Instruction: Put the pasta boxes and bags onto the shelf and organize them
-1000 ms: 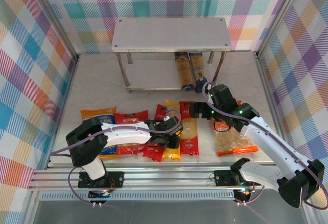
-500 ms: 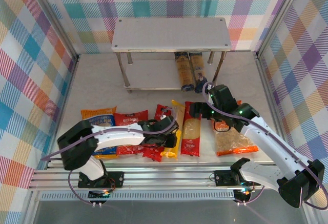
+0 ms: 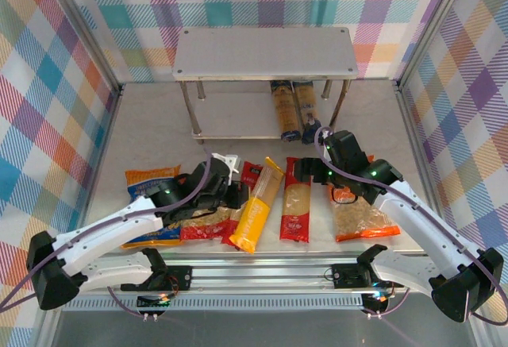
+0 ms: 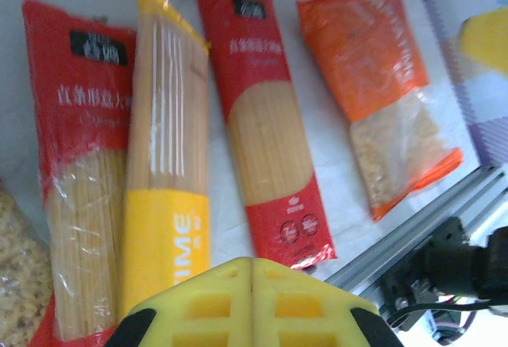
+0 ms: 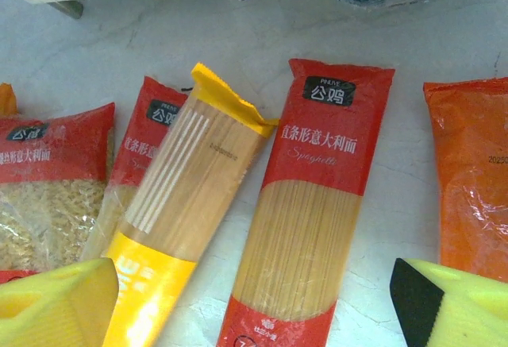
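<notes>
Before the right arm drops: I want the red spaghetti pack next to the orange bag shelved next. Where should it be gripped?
Probably pinch the red spaghetti pack across its narrow width near mid-length, coming straight down. It lies flat with bare table along both long edges there, while the tilted yellow spaghetti pack crowds its far left corner.
</notes>
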